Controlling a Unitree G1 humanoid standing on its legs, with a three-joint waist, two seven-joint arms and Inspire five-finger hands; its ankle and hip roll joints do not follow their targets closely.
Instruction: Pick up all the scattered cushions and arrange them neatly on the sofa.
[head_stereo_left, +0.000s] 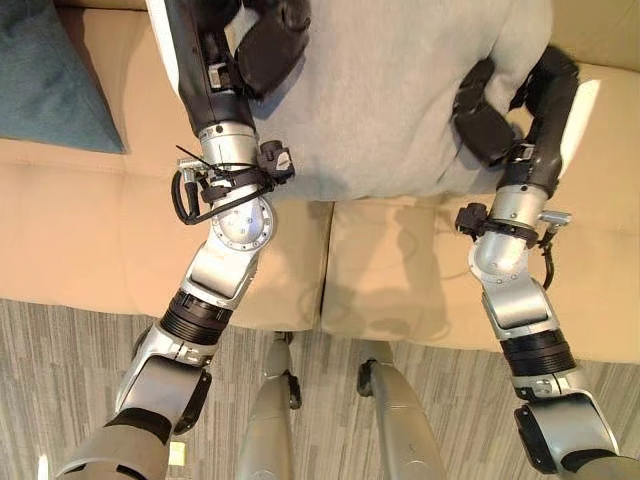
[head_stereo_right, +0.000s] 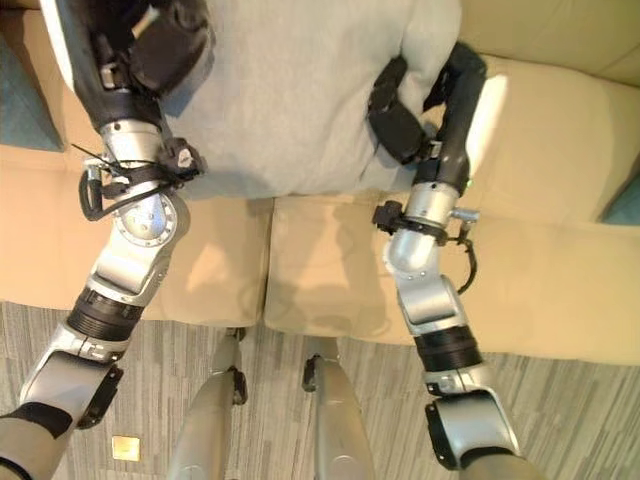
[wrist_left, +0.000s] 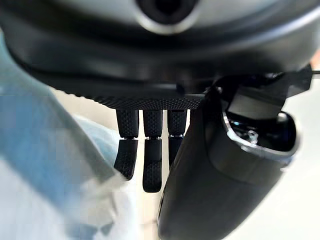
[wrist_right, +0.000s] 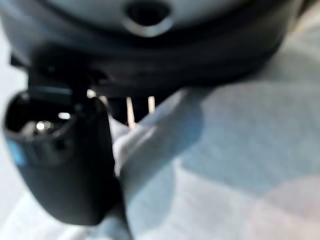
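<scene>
1. Carpet (head_stereo_left: 60, 350) lies nearest, below the sofa (head_stereo_left: 90, 240).
2. Grey cushion (head_stereo_left: 390, 90) is held up between both hands above the sofa seat.
3. Left hand (head_stereo_left: 270, 45) presses its left edge, fingers curled.
4. Right hand (head_stereo_left: 485, 120) pinches its right edge.
5. Teal cushion (head_stereo_left: 50, 80) lies left of the left hand.

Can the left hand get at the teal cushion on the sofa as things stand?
Probably not yet: the left hand is on the grey cushion with the right hand, while the teal cushion lies further to its left.
</scene>
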